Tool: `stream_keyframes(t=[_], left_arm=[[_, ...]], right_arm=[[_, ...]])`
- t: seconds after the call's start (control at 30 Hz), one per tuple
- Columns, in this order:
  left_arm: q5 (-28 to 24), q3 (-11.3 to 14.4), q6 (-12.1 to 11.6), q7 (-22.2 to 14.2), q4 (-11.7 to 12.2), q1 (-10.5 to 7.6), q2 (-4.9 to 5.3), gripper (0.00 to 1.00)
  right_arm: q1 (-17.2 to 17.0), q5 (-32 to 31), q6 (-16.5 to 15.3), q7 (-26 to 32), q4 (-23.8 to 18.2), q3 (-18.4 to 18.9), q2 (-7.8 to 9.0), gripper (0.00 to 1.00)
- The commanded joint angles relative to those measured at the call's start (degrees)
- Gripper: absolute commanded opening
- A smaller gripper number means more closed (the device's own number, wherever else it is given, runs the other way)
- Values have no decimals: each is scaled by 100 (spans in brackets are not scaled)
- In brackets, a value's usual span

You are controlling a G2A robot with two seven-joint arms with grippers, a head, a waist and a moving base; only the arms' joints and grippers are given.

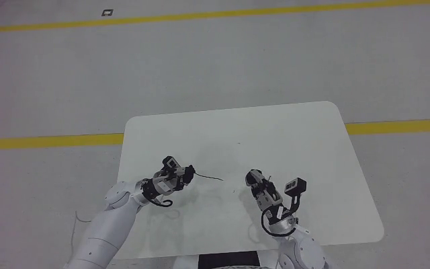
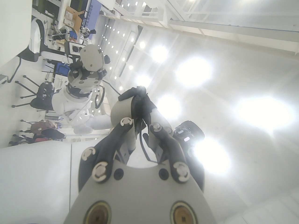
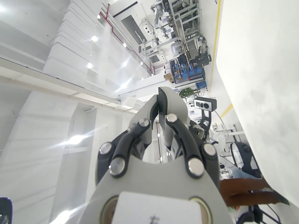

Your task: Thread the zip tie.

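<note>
A thin black zip tie [image 1: 209, 177] sticks out to the right from my left gripper [image 1: 187, 174], which is shut on its end above the table's front left part. In the left wrist view the fingertips [image 2: 138, 99] pinch the dark head, and the strap [image 2: 142, 142] curves back between the fingers. My right gripper [image 1: 253, 178] hangs a short way to the right of the tie's free tip, apart from it. In the right wrist view its pads [image 3: 161, 103] are pressed together with nothing seen between them.
The white table [image 1: 295, 134] has rounded corners and bare surface behind both grippers. Grey floor with yellow lines [image 1: 60, 140] surrounds it. The table's edge [image 3: 224, 87] shows in the right wrist view.
</note>
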Motion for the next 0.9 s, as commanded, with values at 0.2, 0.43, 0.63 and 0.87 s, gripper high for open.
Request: stream_keyframes(t=[0.2, 0.43, 0.63, 0.87], left_arm=[[0, 0, 0, 0, 0, 0, 0, 0], [217, -18, -138, 38, -118, 20, 26, 0], [309, -120, -352, -241, -538, 145, 149, 0], [-245, -88, -459, -241, -995, 269, 323, 0]], right_arm=[[-77, -126, 26, 42, -105, 61, 18, 100], [-35, -263, 50, -6, -84, 108, 22, 100], [-193, -679, 47, -246, -221, 432, 63, 100], [-370, -880, 43, -448, -397, 703, 88, 100]])
